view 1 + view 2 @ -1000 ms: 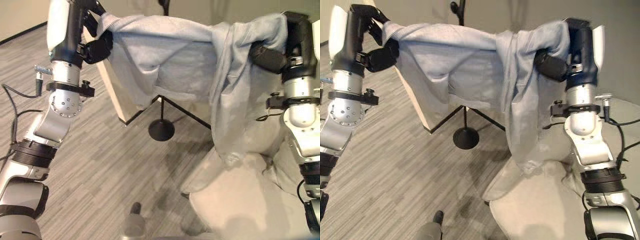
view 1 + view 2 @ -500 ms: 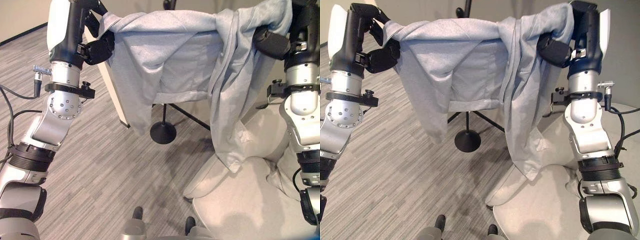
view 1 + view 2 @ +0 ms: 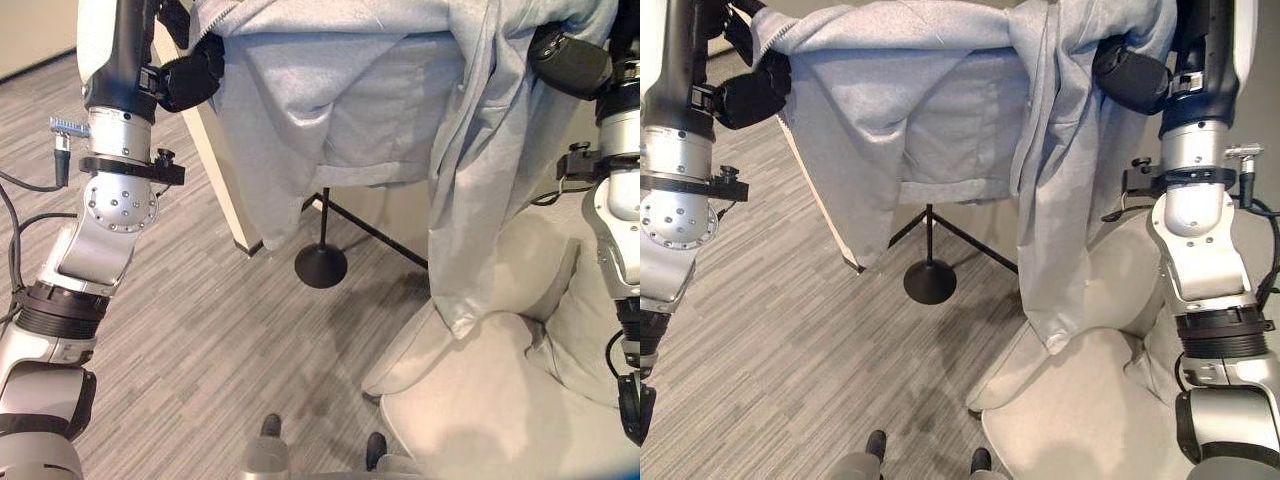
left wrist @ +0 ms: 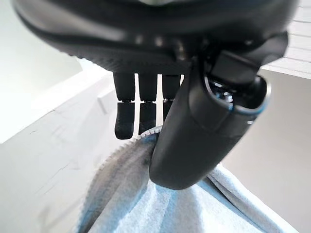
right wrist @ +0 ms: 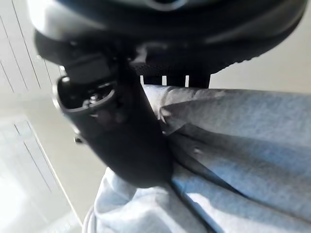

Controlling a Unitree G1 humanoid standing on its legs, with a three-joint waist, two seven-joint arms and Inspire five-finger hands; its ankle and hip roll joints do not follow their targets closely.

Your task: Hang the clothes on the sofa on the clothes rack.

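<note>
A light grey zip jacket [image 3: 340, 110] hangs spread in the air between my two raised hands. My left hand [image 3: 190, 78] pinches its zipper edge [image 4: 129, 160] between thumb [image 4: 194, 131] and fingers. My right hand [image 3: 570, 62] grips the other shoulder, thumb [image 5: 121, 136] pressed on the bunched cloth [image 5: 233, 145]. One long part of the jacket [image 3: 455, 300] dangles down in front of the beige sofa [image 3: 480, 410]. The clothes rack's black pole and round base [image 3: 321, 266] stand behind the jacket; the rack's top is hidden by it.
A pale upright board [image 3: 215, 170] stands by the rack on the left. Thin black skirting runs along the wall's foot at the grey striped floor [image 3: 220, 340]. The sofa fills the lower right, with a cushion [image 3: 590, 330] under my right arm.
My right arm has risen and carried its side of the jacket higher. Its dangling part still hangs in front of the sofa, and the lower hem now hangs free and flatter.
</note>
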